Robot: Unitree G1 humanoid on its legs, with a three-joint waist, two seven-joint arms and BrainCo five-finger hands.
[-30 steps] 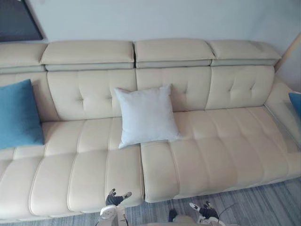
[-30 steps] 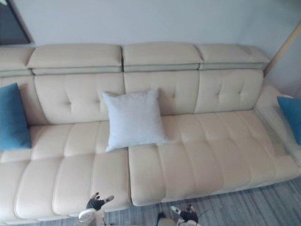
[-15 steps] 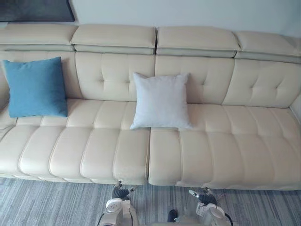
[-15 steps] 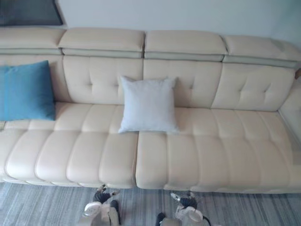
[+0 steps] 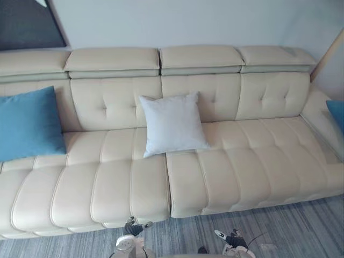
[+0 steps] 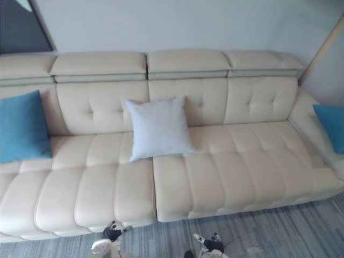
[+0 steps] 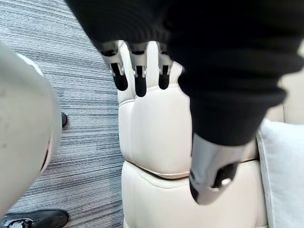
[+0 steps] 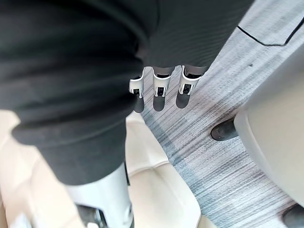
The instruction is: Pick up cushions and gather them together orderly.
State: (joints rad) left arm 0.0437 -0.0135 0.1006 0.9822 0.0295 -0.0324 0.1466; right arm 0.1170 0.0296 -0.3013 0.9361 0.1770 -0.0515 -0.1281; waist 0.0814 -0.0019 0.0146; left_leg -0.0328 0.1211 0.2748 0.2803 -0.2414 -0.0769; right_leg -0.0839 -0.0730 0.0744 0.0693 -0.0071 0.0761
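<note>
View had swung since half a second earlier; the cushions were unmoved. White cushion [image 5: 173, 124]: middle of the sofa [image 5: 252, 166] seat, leaning on the backrest. Blue cushion [image 5: 29, 124]: left end, partly cut off. Second blue cushion [image 6: 329, 126]: by the right armrest, mostly cut off, possibly leaning. Left hand [image 7: 136, 78] and right hand [image 8: 160, 92]: low before the sofa's front edge, fingers loosely extended, empty.
</note>
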